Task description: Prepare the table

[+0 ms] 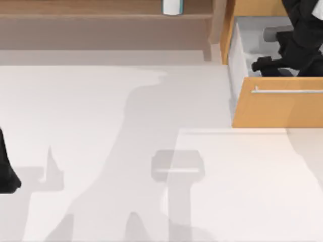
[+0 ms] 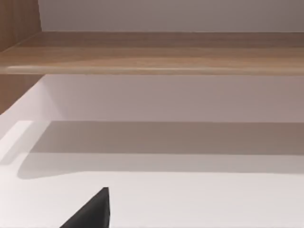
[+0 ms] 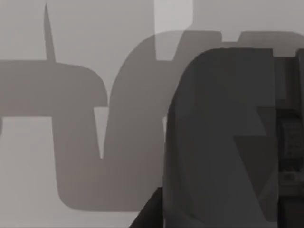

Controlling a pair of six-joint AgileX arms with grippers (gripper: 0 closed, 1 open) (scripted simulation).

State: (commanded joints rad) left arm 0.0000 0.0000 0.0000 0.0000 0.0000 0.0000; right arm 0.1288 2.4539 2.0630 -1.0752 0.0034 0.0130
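The white table (image 1: 126,151) spans most of the top view. My right arm reaches into the open drawer (image 1: 282,108) of the orange-wood unit at the back right, and its gripper (image 1: 262,64) is low inside, near the drawer's left wall. A grey part of the arm shows just behind the gripper. In the right wrist view a dark grey shape (image 3: 218,137) stands very close to the camera over the pale drawer floor. My left arm (image 1: 7,174) is parked at the table's left edge, and one black fingertip (image 2: 92,213) shows over the table (image 2: 190,199).
A brown wooden shelf (image 1: 101,15) runs along the back with a white container (image 1: 172,6) on it; the shelf board (image 2: 152,52) also faces the left wrist. The drawer front with its silver bar handle (image 1: 287,91) juts out over the table's right side.
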